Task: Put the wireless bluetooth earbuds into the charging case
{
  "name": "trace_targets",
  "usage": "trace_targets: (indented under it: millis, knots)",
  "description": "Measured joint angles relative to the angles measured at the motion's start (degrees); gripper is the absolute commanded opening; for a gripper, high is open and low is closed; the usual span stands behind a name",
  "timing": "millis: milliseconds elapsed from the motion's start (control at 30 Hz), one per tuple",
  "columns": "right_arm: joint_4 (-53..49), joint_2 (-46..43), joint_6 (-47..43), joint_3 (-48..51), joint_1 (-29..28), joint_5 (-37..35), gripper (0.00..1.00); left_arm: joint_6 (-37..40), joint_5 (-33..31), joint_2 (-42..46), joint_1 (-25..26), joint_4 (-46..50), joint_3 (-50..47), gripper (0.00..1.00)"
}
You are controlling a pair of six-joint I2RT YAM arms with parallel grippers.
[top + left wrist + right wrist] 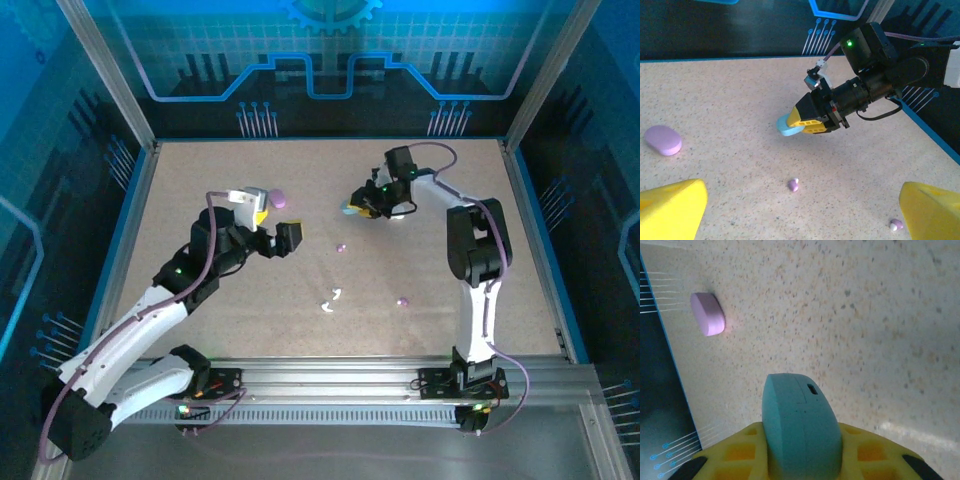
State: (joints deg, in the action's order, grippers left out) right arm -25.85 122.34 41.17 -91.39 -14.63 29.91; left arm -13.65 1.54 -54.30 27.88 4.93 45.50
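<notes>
Pinching the light blue case (800, 425), right end effector (807, 125) should hold level; left end effector (800, 210), spread, should centre over purple earbud (793, 184).

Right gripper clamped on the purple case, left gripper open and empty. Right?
No: the right gripper is clamped on the light blue case, per the right wrist view. The purple case lies free on the table. Yes, the left gripper is open and empty.

At six o'clock the right end effector (800, 452) grips a light blue case (799, 420); a purple case (707, 313) lies at ten o'clock.
</notes>
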Motion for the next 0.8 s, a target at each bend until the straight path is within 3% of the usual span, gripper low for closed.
trace_targets:
  millis: [333, 800]
  knots:
    - [-7.39, 8.85, -3.17, -9.46, 0.0, 0.15, 0.26, 0.0, 2.43, 1.22, -0.96, 0.85, -0.35, 0.99]
    - [-13.07, 9.38, -6.38, -11.43, 0.07, -1.07, 0.45, -1.81, 3.98, 0.28, -1.25, 0.92, -0.33, 0.99]
